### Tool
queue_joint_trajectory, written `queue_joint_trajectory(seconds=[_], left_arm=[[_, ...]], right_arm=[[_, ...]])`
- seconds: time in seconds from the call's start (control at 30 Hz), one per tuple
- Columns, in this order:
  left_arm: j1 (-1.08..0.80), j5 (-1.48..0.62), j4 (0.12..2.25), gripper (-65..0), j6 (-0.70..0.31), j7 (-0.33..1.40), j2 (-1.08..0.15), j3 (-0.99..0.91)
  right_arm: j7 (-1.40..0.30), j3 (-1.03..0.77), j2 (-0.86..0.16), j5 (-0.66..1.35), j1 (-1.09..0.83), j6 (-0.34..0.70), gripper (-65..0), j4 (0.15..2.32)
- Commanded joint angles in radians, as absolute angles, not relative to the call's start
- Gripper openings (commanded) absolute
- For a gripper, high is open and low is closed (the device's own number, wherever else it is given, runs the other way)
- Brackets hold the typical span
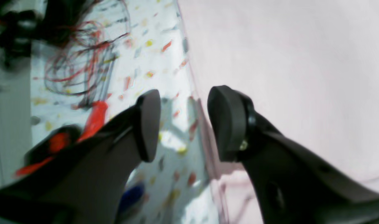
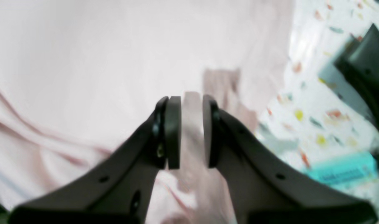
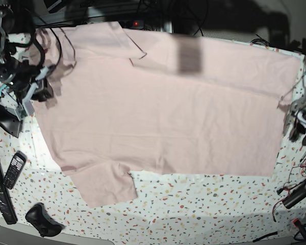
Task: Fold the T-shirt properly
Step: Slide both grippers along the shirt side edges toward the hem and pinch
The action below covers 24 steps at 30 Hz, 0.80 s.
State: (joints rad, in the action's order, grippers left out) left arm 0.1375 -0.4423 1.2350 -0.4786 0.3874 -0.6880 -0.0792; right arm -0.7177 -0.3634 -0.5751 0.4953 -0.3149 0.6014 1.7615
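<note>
**Both claws empty above the shirt's edges**

Left wrist view: the left gripper (image 1: 183, 124) is seen with its two dark pads held well apart and nothing between them. Beneath the gap runs the edge of the pale pink T-shirt (image 1: 286, 62), which fills the right side of the picture; the speckled table (image 1: 152, 62) fills the left. A tangle of red and black wires (image 1: 80, 62) and a red-handled tool (image 1: 94, 119) are seen lying on the table beyond the left pad. The picture is blurred.

Right wrist view: the right gripper (image 2: 188, 130) is shown empty above the T-shirt (image 2: 114, 46), a strip of pink cloth being seen below between its pads. To the right, bare table (image 2: 307, 102) is seen, with a turquoise object (image 2: 342, 171) lying on it; what it is cannot be told.

Base view: the T-shirt (image 3: 163, 112) is spread flat across the table (image 3: 194, 204), plain side up, one short sleeve pointing toward the near edge. The right gripper (image 3: 41, 91) is placed at the cloth's left edge, the left gripper (image 3: 298, 125) just beside its right edge. A phone (image 3: 13, 170) and a black mouse-like object (image 3: 41, 219) are seen at the near left corner.
</note>
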Motion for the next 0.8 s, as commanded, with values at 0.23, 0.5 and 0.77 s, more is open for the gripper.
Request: queue_joint_trajectory(seconds=[0.23, 0.5, 0.77], left_arm=[[0.501, -0.453, 0.827, -37.5, -0.479, 0.353, -0.593, -0.089], [0.771, -0.337, 0.322, -39.9, -0.479, 0.105, -0.529, -0.089], [0.831, -0.259, 0.152, -43.5, -0.448, -0.018, -0.487, -0.089]], right_arm=[[-0.725, -0.290, -0.500, 0.501, -0.218, 0.613, -52.9, 1.749], [-0.735, -0.287, -0.468, 0.501, -0.216, 0.613, -52.9, 1.749], [-0.789, -0.287, -0.468, 0.502, -0.216, 0.613, -52.9, 1.749]])
